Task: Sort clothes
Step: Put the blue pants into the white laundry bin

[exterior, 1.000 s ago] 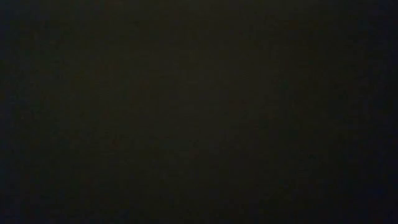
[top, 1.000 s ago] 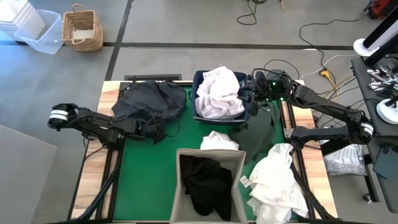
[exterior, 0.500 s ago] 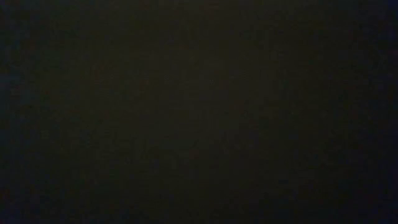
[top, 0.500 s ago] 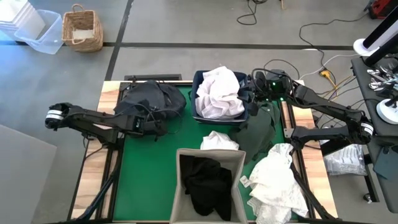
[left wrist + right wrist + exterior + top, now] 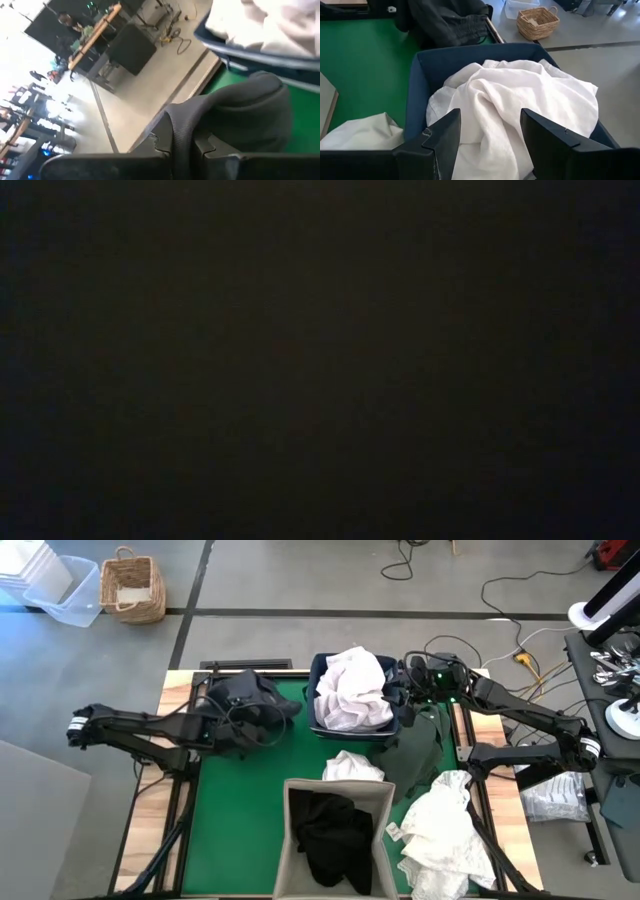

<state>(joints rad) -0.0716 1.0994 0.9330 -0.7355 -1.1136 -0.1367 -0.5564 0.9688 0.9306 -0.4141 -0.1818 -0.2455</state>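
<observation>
While my left pincer point(image 5: 228, 728) clamps its near edge, the charcoal garment point(image 5: 247, 700) hangs bunched and wrinkled from it above the worktop point(image 5: 240, 800).

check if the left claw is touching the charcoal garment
Touching. In the left wrist view the left claw is shut on a fold of the charcoal garment, the fabric pinched between its fingers.

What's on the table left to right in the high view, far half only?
Left gripper, shut on the charcoal garment → navy bin holding a white garment → right gripper, fingers open beside the bin.
</observation>
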